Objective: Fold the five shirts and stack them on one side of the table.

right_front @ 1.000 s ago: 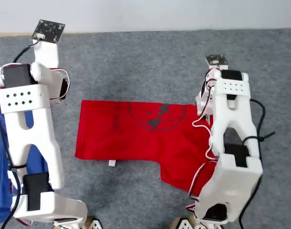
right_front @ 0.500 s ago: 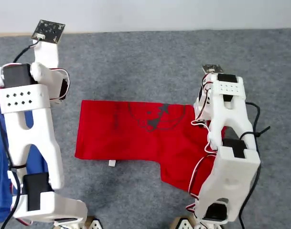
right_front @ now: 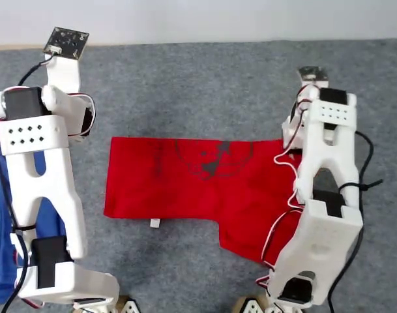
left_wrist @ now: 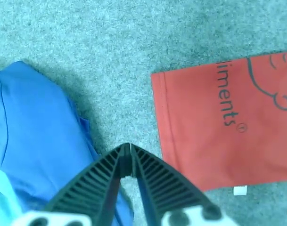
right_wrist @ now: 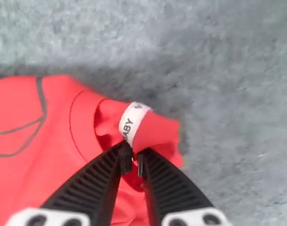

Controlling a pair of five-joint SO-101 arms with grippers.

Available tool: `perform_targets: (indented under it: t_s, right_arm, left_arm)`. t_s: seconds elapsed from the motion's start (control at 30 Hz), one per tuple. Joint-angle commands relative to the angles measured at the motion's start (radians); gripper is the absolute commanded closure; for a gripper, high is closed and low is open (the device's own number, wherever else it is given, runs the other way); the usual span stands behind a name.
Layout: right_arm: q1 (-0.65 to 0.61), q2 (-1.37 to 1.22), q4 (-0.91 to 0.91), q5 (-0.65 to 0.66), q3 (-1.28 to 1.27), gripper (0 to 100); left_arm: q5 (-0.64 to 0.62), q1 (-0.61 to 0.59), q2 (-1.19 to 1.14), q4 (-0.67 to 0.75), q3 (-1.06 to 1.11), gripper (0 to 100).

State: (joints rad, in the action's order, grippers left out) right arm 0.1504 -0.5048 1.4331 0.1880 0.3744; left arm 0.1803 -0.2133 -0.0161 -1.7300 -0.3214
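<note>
I see my right gripper [right_wrist: 131,162] pinching the red shirt [right_wrist: 39,150] by its collar [right_wrist: 152,134] toward the right edge of the tabletop [right_front: 185,85], my left gripper [left_wrist: 130,160] pressed together beside the blue shirt [left_wrist: 35,141].

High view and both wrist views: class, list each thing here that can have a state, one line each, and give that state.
red shirt: lying flat on the table, with one edge pinched up.
blue shirt: rumpled, lying apart from the red shirt.
left gripper: shut, holding nothing.
right gripper: shut on the red shirt, just below its label.
</note>
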Motion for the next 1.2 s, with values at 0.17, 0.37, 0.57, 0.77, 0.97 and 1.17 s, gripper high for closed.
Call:
perform_targets:
  t_s: [0.17,0.37,0.57,0.77,0.97,1.17]
  right_arm:
    - [0.041,-0.054,-0.016,0.068,0.081,99.0]
    - [0.053,-0.136,-0.022,0.069,0.141,98.4]
    - [0.035,-0.088,0.119,0.015,0.255,77.4]
    - [0.008,-0.016,0.231,0.005,0.304,75.3]
    - [0.021,0.082,0.363,0.005,0.301,75.4]
    - [0.142,0.297,0.363,0.006,0.279,89.0]
  left_arm:
    - [-0.005,0.000,0.046,-0.021,-0.004,100]
    - [-0.006,0.000,0.051,-0.021,-0.004,100]
    - [-0.006,0.000,0.051,-0.021,-0.004,100]
    - [-0.006,0.002,0.052,-0.021,-0.004,100]
    - [-0.005,0.064,0.055,-0.025,-0.004,100]
    - [-0.005,0.298,0.048,-0.025,-0.004,100]
